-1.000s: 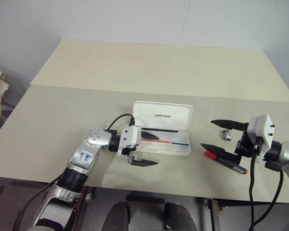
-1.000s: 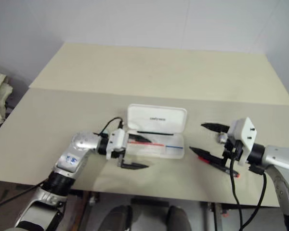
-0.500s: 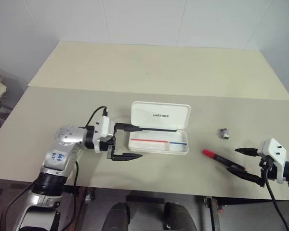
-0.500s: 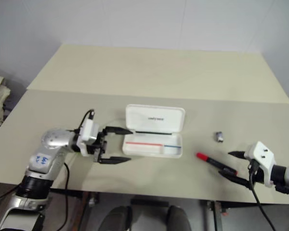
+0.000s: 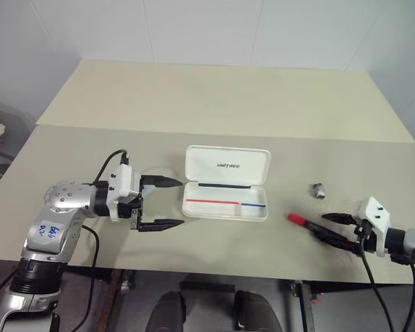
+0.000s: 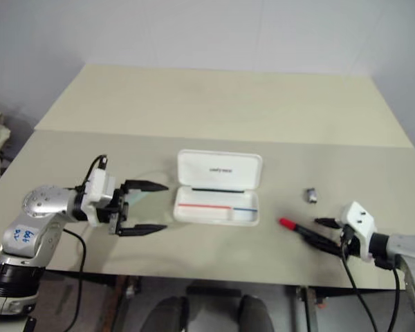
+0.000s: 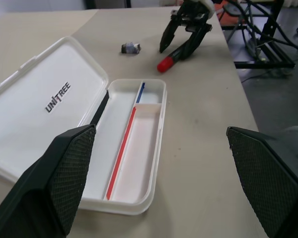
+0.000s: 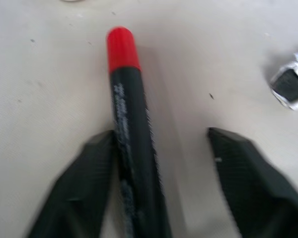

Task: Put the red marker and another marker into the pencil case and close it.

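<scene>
Right gripper (image 5: 335, 229) dropped to red marker (image 8: 126, 124) near worktop's front-right corner, jaws half-shut astride barrel, not clamped. Left gripper (image 5: 167, 204) wide open, withdrawn from pencil case (image 5: 225, 192). Marker light, stiff, slick, rolls; grip mid-barrel.

Even, diffuse light is falling from above across the beige table (image 5: 214, 104), throwing only faint, soft shadows beside the open pencil case (image 5: 226, 183) and beneath the left gripper (image 5: 159, 203), with no hard glare showing anywhere. The right eye view is looking slightly softer and hazier than the left eye view. In the right wrist view the red marker (image 8: 129, 124) and the fingers (image 8: 243, 183) of the right gripper (image 8: 161, 188) are smearing with blur, while the left wrist view is staying crisp on the case's lettering.
</scene>
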You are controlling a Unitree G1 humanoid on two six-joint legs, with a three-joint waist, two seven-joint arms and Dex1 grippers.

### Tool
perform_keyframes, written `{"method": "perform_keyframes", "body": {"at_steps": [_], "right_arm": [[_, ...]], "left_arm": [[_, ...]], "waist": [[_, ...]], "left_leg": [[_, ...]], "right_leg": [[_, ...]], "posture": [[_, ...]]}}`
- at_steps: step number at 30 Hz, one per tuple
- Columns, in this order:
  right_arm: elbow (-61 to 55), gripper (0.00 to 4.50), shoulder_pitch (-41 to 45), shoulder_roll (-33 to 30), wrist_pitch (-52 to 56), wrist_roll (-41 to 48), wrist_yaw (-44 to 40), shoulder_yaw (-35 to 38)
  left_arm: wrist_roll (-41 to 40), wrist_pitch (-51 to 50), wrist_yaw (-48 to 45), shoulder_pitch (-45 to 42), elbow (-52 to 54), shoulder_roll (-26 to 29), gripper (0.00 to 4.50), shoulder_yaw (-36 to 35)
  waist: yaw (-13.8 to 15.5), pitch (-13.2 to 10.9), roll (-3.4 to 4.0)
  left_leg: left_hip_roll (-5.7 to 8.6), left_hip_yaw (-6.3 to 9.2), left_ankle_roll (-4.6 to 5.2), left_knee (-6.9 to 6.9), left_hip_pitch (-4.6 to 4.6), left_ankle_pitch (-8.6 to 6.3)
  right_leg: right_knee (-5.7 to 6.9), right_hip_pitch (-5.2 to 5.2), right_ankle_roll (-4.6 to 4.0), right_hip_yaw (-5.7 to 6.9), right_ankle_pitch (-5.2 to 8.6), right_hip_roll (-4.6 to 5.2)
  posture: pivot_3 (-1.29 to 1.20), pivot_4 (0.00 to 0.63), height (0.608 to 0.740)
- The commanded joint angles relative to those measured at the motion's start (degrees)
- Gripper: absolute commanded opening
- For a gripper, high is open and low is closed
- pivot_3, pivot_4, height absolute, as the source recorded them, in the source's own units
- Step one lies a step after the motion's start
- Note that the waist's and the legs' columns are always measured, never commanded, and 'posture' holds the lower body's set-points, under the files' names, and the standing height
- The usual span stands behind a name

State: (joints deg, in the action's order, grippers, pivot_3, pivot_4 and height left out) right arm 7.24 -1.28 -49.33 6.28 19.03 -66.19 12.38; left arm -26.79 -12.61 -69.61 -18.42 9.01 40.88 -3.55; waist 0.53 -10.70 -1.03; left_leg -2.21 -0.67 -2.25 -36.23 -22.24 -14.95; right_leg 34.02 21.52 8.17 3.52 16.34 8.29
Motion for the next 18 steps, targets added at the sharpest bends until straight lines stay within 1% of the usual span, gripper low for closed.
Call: {"method": "perform_keyframes", "body": {"at_steps": [1, 4, 5, 10, 12, 15, 18], "right_arm": [[-0.9, 1.72, -0.5, 1.2, -1.6, -1.0, 0.0, -1.9], [-2.2, 0.65, -0.9, 1.3, -3.2, -1.0, 0.0, -2.0], [-3.2, 0.58, -1.2, 1.2, -3.8, -0.5, -0.7, -1.9], [-9.3, 0.59, 0.3, 0.6, -4.6, 2.4, -0.7, 0.5], [-13.2, 0.59, 1.6, -0.4, -2.4, 4.8, -1.9, 0.7], [-17.5, 0.59, 4.3, -1.7, -0.4, 6.3, -3.8, -0.9], [-19.5, 0.59, 9.2, -1.7, 1.7, 6.8, -5.1, -4.3]], "left_arm": [[-1.3, 0.0, 0.5, 0.0, 2.1, 1.0, 4.50, -1.8], [-1.2, 0.1, 0.8, -0.3, 1.7, 1.0, 4.50, -1.8], [-1.2, 0.1, 0.8, -0.5, 1.6, 1.0, 4.50, -1.7], [-1.2, 0.5, 0.9, 0.1, 0.9, 0.8, 4.50, -1.8], [-1.1, 0.8, 1.0, 0.5, 0.2, 0.8, 4.50, -2.1], [-0.7, 1.6, 1.0, 0.8, -0.8, 0.9, 4.50, -2.5], [-0.4, 2.2, 1.0, 0.8, -1.8, 1.2, 4.50, -2.7]], "waist": [[-0.3, 0.0, 0.00], [-0.7, 0.0, -0.01], [-0.7, 0.0, -0.01], [-0.6, 0.0, 0.03], [-0.6, 0.0, 0.04], [-0.5, 0.0, 0.05], [-0.4, 0.0, 0.03]], "left_leg": [[-0.01, 0.00, 0.00, 0.00, 0.00, 0.00], [-0.02, -0.05, 0.00, -0.03, 0.00, 0.00], [-0.03, -0.07, -0.01, -0.03, 0.01, 0.00], [-0.08, -0.07, -0.03, 0.00, 0.01, 0.01], [-0.08, -0.09, -0.04, 0.00, 0.00, 0.00], [-0.11, -0.09, -0.06, 0.03, 0.01, -0.01], [-0.14, -0.09, -0.09, 0.02, -0.02, -0.04]], "right_leg": [[0.00, 0.00, 0.00, 0.00, 0.00, -0.01], [0.00, 0.00, -0.05, -0.01, -0.05, -0.01], [-0.01, 0.00, -0.06, -0.01, -0.06, -0.01], [-0.01, 0.03, -0.08, -0.01, -0.06, -0.05], [-0.02, 0.04, -0.08, -0.03, -0.06, -0.05], [-0.02, 0.06, -0.08, -0.02, -0.06, -0.07], [-0.06, 0.06, -0.08, -0.01, -0.05, -0.09]], "posture": [[0.00, 0.150, 0.740], [0.00, 0.150, 0.740], [0.00, 0.150, 0.740], [0.00, 0.150, 0.740], [0.00, 0.150, 0.740], [0.00, 0.150, 0.740], [0.00, 0.150, 0.740]]}}
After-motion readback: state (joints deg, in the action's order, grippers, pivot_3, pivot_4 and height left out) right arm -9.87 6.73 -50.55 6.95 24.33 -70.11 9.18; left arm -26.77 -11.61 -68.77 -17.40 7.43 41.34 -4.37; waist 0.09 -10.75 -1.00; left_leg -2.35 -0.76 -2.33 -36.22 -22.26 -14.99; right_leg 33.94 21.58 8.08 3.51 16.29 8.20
